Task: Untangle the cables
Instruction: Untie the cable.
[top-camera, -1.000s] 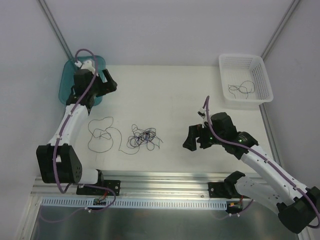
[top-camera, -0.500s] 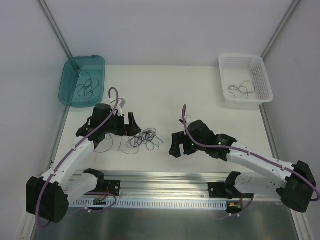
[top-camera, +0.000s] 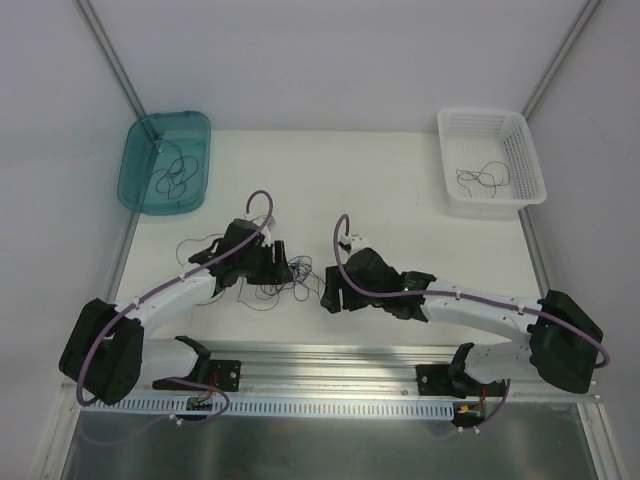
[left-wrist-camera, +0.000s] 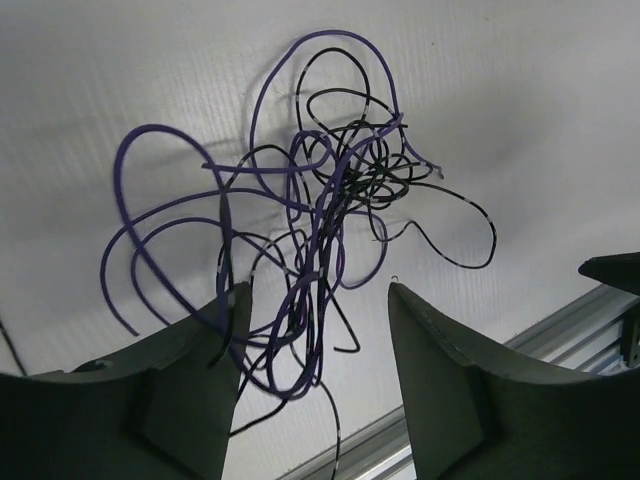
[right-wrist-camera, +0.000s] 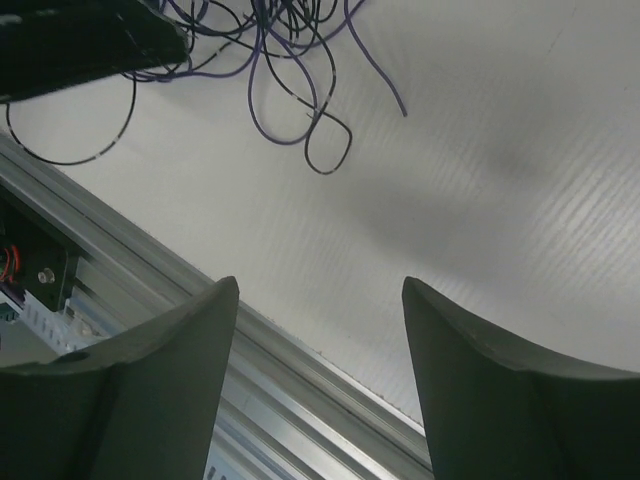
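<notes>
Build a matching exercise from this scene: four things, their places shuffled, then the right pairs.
Things
1. teal tray
2. white basket
3. tangled cables
4. right gripper

Places
A. far right corner of the table
B. open over bare table, beside the cables
C. far left corner
D. mid-table, partly between the left gripper's open jaws

Pairs: 1-C; 2-A; 3-D; 4-B

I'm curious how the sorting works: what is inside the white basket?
One thin dark wire lies looped inside the white basket. Its near wall may hide a sliver of floor.
</notes>
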